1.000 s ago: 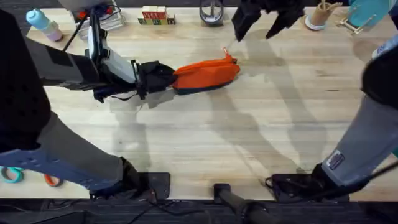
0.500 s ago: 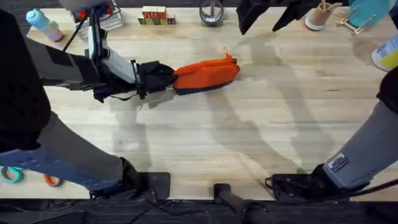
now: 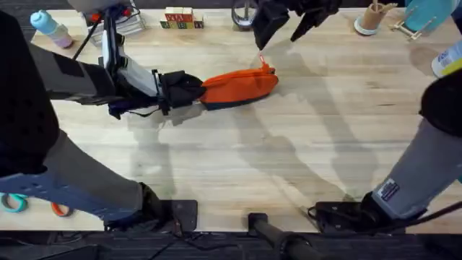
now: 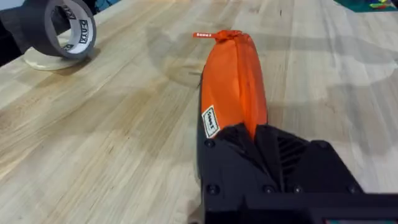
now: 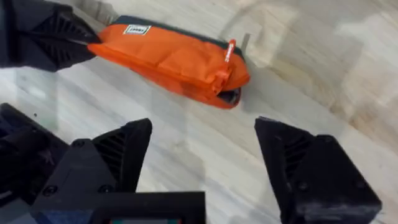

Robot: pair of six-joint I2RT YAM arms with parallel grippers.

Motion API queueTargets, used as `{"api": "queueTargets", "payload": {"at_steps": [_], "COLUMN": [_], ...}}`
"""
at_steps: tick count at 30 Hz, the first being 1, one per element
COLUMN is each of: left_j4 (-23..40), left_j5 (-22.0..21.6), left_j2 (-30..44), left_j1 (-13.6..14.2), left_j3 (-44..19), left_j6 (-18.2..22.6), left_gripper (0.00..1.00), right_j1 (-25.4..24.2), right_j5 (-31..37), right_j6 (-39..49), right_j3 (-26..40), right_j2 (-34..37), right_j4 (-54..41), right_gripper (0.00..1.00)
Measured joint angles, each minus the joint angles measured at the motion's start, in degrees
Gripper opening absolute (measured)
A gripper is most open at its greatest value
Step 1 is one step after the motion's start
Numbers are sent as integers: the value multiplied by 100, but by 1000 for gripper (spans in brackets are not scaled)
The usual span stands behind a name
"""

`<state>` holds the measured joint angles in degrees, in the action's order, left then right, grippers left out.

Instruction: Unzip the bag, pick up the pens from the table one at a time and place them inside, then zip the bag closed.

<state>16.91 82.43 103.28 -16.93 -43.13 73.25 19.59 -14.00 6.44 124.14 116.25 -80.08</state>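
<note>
The orange bag [image 3: 242, 84] with its navy base lies on the wooden table [image 3: 289, 166], left of the middle toward the back. My left gripper [image 3: 200, 90] is shut on the bag's left end, and the left wrist view shows the bag [image 4: 233, 81] running away from that gripper [image 4: 255, 134]. The small orange pull [image 5: 230, 50] sticks up at the bag's right end. My right gripper [image 3: 281, 29] hangs open above the table just behind that end, and the bag [image 5: 168, 59] lies beyond its spread fingers [image 5: 118, 162]. The pens are out of view.
Along the back edge stand a blue bottle [image 3: 49, 27], lettered wooden blocks [image 3: 180, 18], a metal holder [image 3: 245, 14] and a cup of sticks [image 3: 372, 18]. A roll of black tape [image 4: 62, 31] sits behind the bag. Teal and orange handles [image 3: 14, 202] lie at the front left.
The right gripper has swung left along the back of the table, ending close to the bag's pull end. The left gripper and the bag have stayed put.
</note>
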Motion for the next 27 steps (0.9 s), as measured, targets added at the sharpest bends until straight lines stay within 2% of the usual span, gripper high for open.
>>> {"api": "queueTargets", "payload": {"at_steps": [12, 27], "left_j4": [0, 0], "left_j5": [0, 0], "left_j2": [0, 0], "left_j1": [0, 0], "left_j3": [0, 0], "left_j6": [0, 0], "left_gripper": [42, 42], "right_j1": [0, 21], "right_j5": [-2, -2], "right_j6": [4, -1], "right_j3": [0, 0], "right_j2": [142, 824], "right_j4": [117, 201], "right_gripper": [998, 996]}}
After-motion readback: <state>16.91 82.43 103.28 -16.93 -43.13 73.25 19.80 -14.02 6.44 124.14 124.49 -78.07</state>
